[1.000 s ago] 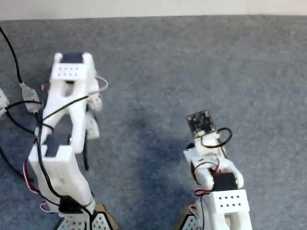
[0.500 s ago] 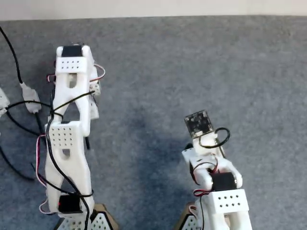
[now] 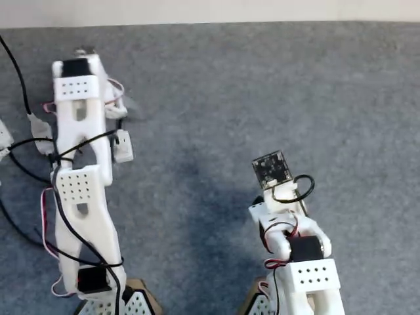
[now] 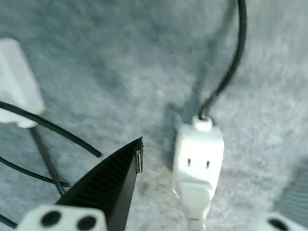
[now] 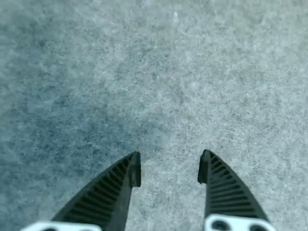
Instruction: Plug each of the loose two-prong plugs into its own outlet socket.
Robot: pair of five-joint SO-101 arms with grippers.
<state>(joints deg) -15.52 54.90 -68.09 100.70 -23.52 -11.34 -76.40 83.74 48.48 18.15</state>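
A white outlet socket (image 4: 198,159) with two slots lies on the grey carpet, and its black cord (image 4: 231,62) runs away from it. My left gripper (image 4: 216,168) hangs open over it, the black finger (image 4: 115,183) beside the socket and apart from it. Another white plug (image 4: 14,82) with black cords lies farther off. In the high view the left arm (image 3: 79,98) stretches toward the far left, next to a white plug (image 3: 41,134) on black cords. My right gripper (image 5: 168,168) is open over bare carpet, holding nothing.
Black cords (image 3: 20,72) trail along the left edge of the carpet, with another white piece (image 3: 3,138) at the very edge. The right arm (image 3: 289,223) stays folded near the front. Open carpet (image 3: 262,85) spreads across the middle and right.
The left arm has stretched out farther from its base and swung to the left. The right arm has not moved.
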